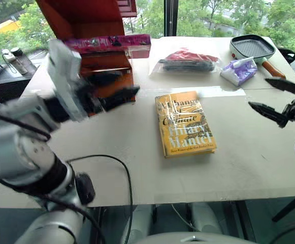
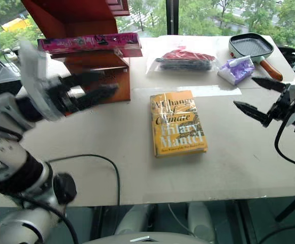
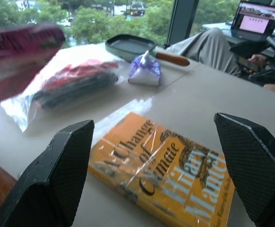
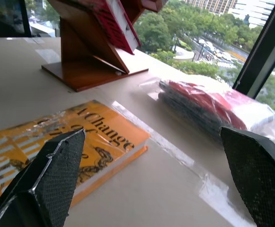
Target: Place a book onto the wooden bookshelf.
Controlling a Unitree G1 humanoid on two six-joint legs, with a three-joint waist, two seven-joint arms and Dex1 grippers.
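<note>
Over on the left, the left gripper (image 2: 89,87) hangs just in front of the bookshelf (image 2: 94,63), fingers spread and holding nothing. The pink book (image 2: 89,42) lies flat on a shelf board, its long axis running side to side, spine edge facing the robot and one end jutting past the shelf's right side. To my eye the job looks done, or nearly.

The risk is that overhang: if the left fingers brush the book's edge as the arm pulls away, they could drag it along the board or tip it off the right end onto the table (image 2: 228,162). The board may also be slanted, so a nudge might let the glossy cover slide.

Towards the middle, the yellow book (image 2: 177,123) lies flat on the table, well apart from the shelf. Beyond it are a plastic bag (image 2: 185,58) and a grill pan (image 2: 252,46). On the far right, the right gripper (image 2: 256,96) hovers over the table edge, wide open and empty.
</note>
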